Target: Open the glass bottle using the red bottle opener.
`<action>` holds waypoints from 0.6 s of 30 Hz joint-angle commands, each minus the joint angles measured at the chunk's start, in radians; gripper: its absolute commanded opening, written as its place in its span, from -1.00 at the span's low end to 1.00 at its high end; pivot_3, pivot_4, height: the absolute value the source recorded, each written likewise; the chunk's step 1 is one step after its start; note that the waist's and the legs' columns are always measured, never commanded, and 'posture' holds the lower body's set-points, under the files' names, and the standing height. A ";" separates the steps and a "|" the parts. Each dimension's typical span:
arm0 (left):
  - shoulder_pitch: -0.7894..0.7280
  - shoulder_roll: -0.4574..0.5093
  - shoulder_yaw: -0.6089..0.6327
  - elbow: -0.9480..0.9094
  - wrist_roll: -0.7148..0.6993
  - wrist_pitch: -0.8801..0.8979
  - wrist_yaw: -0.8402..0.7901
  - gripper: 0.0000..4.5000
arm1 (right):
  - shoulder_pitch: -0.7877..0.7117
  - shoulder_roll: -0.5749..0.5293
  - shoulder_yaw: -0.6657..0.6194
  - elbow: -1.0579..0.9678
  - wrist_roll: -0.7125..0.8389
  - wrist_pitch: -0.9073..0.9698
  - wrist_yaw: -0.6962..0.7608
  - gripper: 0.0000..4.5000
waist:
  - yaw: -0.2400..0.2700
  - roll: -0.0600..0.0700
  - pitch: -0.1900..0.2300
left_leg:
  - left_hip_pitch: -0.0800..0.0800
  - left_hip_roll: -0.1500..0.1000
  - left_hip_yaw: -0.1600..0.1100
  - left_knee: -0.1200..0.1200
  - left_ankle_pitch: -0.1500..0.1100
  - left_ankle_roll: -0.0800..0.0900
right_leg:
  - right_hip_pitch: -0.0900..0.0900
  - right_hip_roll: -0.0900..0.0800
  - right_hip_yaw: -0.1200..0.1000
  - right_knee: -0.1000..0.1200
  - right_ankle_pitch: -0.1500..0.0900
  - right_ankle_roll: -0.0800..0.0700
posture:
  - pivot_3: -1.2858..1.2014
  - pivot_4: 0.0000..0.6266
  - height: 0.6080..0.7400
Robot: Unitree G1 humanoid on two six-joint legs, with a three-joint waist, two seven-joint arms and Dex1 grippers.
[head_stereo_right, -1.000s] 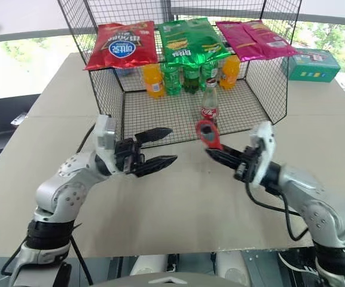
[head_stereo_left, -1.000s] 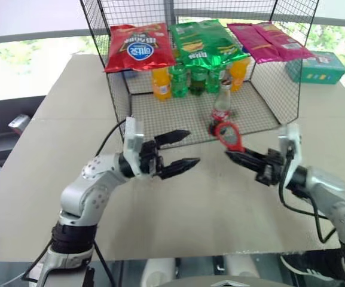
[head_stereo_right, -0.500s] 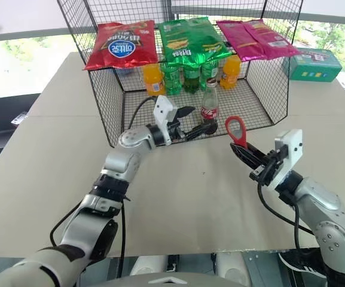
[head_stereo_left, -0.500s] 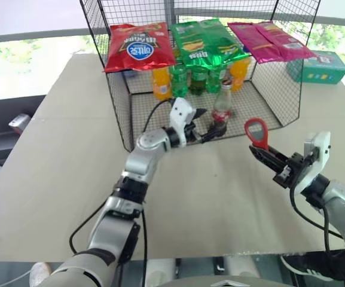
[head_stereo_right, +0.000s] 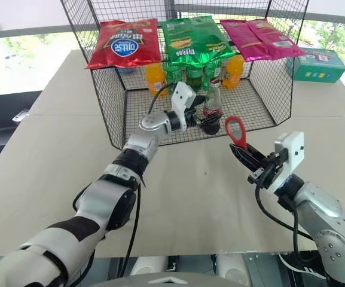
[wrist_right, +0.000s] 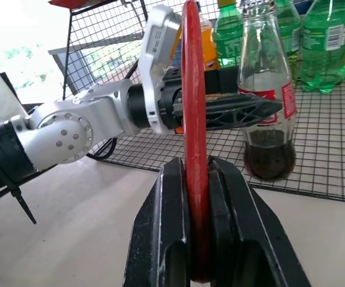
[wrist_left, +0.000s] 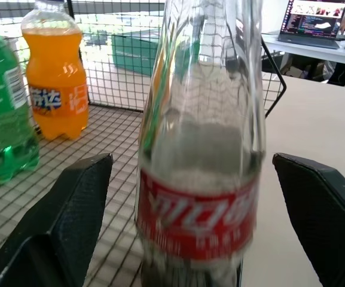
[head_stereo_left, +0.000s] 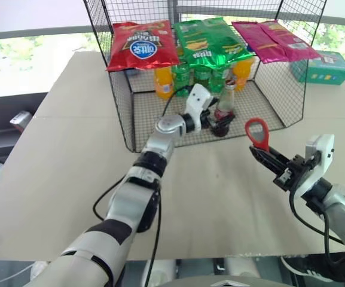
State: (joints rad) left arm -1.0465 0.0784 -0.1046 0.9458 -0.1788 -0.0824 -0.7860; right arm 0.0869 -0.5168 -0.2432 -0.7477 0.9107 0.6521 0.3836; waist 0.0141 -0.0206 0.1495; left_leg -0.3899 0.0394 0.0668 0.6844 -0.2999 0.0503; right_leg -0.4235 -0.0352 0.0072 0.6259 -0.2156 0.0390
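The glass bottle (head_stereo_left: 224,103), clear with a red label band and dark liquid low inside, stands upright on the mesh floor at the open front of the wire basket (head_stereo_left: 280,107). My left gripper (wrist_left: 191,164) is open. One black finger (wrist_left: 70,203) is on each side of the bottle's lower body, with a gap showing on both sides. Nearer the table's front right, my right gripper (head_stereo_left: 263,156) is shut on the handle of the red bottle opener (head_stereo_left: 257,132). The opener's ring stands upright, level with the bottle and to its right.
Green soda bottles (head_stereo_left: 190,75) and orange soda bottles (head_stereo_left: 163,82) stand at the basket's back. Red (head_stereo_left: 142,45), green (head_stereo_left: 211,40) and pink (head_stereo_left: 277,40) crisp bags lie on its top. A teal box (head_stereo_left: 324,66) sits at the far right of the beige table (head_stereo_left: 58,179).
My left arm has reached further forward into the basket, so its open fingers now straddle the bottle. The right gripper and the opener have moved slightly to the right and turned.
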 commanded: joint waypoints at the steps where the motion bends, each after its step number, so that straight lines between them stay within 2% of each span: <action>1: -0.061 -0.015 0.025 0.083 0.014 -0.057 -0.031 0.50 | 0.010 -0.003 -0.014 -0.060 0.015 -0.024 -0.011 -1.00 | -0.001 0.000 0.000 | 0.000 0.000 0.000 0.000 0.000 0.000 | 0.000 0.000 0.000 0.000 0.000 0.000 | 0.03 -0.52 1.00; 2: -0.072 -0.016 0.029 0.101 0.018 -0.064 -0.033 0.25 | 0.013 -0.003 -0.014 -0.063 0.016 -0.025 -0.013 -1.00 | -0.001 0.000 0.000 | 0.000 0.000 -0.001 0.000 0.000 0.000 | 0.000 0.000 -0.001 0.000 0.000 0.000 | 0.03 -0.52 1.00; 3: -0.081 -0.016 0.031 0.114 0.026 -0.072 -0.032 0.09 | 0.016 -0.002 -0.014 -0.066 0.016 -0.026 -0.016 -1.00 | -0.001 0.000 0.000 | 0.000 0.000 -0.001 0.000 0.000 0.000 | 0.000 0.000 -0.001 0.000 0.000 0.000 | 0.03 -0.52 1.00; 8: -0.083 0.000 0.063 0.102 0.006 -0.100 -0.104 0.08 | 0.028 0.002 -0.011 -0.078 0.010 -0.031 -0.029 -1.00 | -0.001 0.000 0.000 | -0.001 0.000 -0.003 0.001 0.000 0.000 | 0.000 0.000 -0.002 0.001 0.000 0.000 | 0.03 -0.52 1.00; 11: -0.016 0.040 0.090 -0.096 -0.111 0.010 -0.322 0.08 | 0.039 0.002 -0.015 -0.088 0.008 -0.036 -0.037 -1.00 | -0.005 0.000 0.000 | -0.002 0.000 -0.003 0.001 0.000 0.000 | -0.001 0.000 -0.003 0.001 0.000 0.000 | 0.03 -0.52 1.00; 13: 0.082 0.099 0.076 -0.342 -0.196 0.153 -0.435 0.08 | 0.047 -0.002 -0.021 -0.092 0.007 -0.039 -0.037 -1.00 | -0.009 0.001 0.000 | -0.006 0.001 -0.004 0.001 0.002 -0.003 | -0.006 0.000 -0.002 0.002 0.000 0.000 | 0.03 -0.52 1.00; 15: 0.185 0.165 0.054 -0.562 -0.246 0.276 -0.477 0.08 | 0.053 -0.007 -0.022 -0.094 0.005 -0.043 -0.035 -1.00 | -0.016 0.001 0.000 | -0.008 0.001 -0.005 0.001 0.003 -0.006 | -0.010 0.000 0.000 0.007 0.000 0.000 | 0.03 -0.52 1.00; 18: 0.320 0.239 0.026 -0.773 -0.271 0.373 -0.490 0.08 | 0.052 -0.013 -0.005 -0.083 -0.014 -0.051 -0.023 -1.00 | -0.016 0.001 -0.001 | -0.007 0.001 -0.006 0.001 0.003 -0.006 | -0.010 0.000 0.000 0.008 0.000 0.000 | 0.03 -0.52 1.00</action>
State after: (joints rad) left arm -0.7615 0.3041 -0.0551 0.3090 -0.4063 0.2502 -1.2573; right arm 0.1422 -0.5236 -0.2447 -0.8018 0.9047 0.6279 0.3470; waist -0.0022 -0.0193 0.1489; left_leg -0.3964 0.0403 0.0604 0.6858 -0.2967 0.0445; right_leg -0.4333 -0.0357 0.0070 0.6347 -0.2157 0.0389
